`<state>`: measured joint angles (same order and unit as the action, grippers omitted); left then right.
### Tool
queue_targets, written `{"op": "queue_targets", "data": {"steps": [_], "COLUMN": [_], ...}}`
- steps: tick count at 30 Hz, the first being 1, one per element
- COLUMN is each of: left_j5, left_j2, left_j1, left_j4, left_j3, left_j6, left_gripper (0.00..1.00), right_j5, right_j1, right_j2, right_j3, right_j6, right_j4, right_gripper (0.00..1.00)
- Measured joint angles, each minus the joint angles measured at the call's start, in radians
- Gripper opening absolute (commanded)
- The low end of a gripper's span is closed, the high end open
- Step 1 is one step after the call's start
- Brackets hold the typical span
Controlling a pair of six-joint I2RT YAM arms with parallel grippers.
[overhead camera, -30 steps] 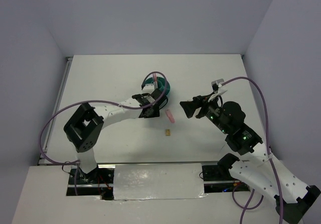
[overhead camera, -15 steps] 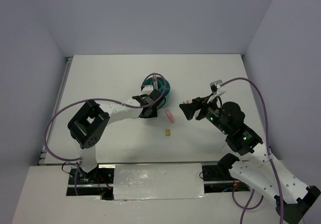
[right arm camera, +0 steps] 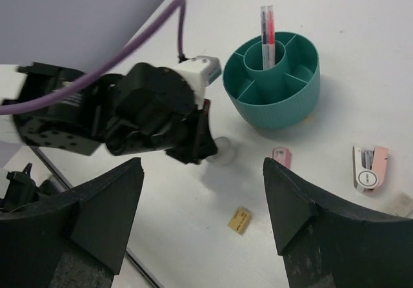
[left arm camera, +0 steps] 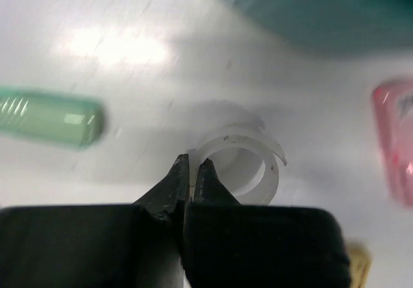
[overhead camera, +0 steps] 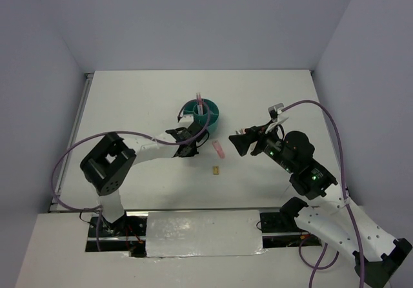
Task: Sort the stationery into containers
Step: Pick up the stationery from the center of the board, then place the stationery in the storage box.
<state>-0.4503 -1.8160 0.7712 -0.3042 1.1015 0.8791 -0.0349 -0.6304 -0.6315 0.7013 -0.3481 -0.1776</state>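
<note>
found left tool (left arm camera: 191, 175) clamped on wall of clear tape ring (left arm camera: 248, 165), set on bench (overhead camera: 129, 101) just at 7 o'clock of teal organiser (overhead camera: 201, 115). found right tool (overhead camera: 239, 141) spread wide at organiser's 4 o'clock. noted pink-red pen (right arm camera: 268, 36) upright in organiser's middle; mint-green capsule (left arm camera: 48, 119) at ring's 9 o'clock in left wrist view.

No legible text, labels or numbers — mark on pink eraser (left arm camera: 395, 143), unreadable

White table (overhead camera: 129, 101); lilac walls (overhead camera: 193, 23); silver strip (overhead camera: 203, 232) near edge.
</note>
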Motion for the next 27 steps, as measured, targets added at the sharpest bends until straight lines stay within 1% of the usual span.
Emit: {"op": "queue_targets", "data": {"steps": [2,6,9,12,15,20,27], "left_j5": [-0.003,-0.031,-0.040,-0.042,-0.047,-0.048,-0.042], "left_j2": [0.072,0.309,0.502,0.641,0.694,0.697,0.705], "left_j1": [0.016,0.101,0.161,0.179,0.185,0.193,0.194], "left_j4": [-0.026,-0.040,0.023,0.115,0.140,0.140,0.140], "left_j3": [-0.064,-0.161,-0.198,-0.242,-0.269,-0.282,-0.283], "left_j6": [0.016,0.014,0.000,-0.019,-0.035,-0.056,-0.068], "left_gripper": [0.00,0.00,0.00,0.00,0.00,0.00,0.00], "right_j5": [-0.014,-0.053,-0.085,-0.099,-0.110,-0.124,-0.130], "right_j1": [0.000,-0.002,-0.012,-0.045,-0.092,-0.164,-0.200], "right_j2": [-0.002,-0.023,-0.057,-0.121,-0.169,-0.233,-0.295], "right_j3": [-0.017,-0.106,-0.179,-0.212,-0.212,-0.194,-0.172], "right_j6": [-0.008,-0.076,-0.142,-0.192,-0.216,-0.232,-0.243], "right_j4": [0.014,0.108,0.180,0.238,0.296,0.370,0.433], "right_gripper": [0.81,0.79,0.78,0.78,0.78,0.78,0.77]}}
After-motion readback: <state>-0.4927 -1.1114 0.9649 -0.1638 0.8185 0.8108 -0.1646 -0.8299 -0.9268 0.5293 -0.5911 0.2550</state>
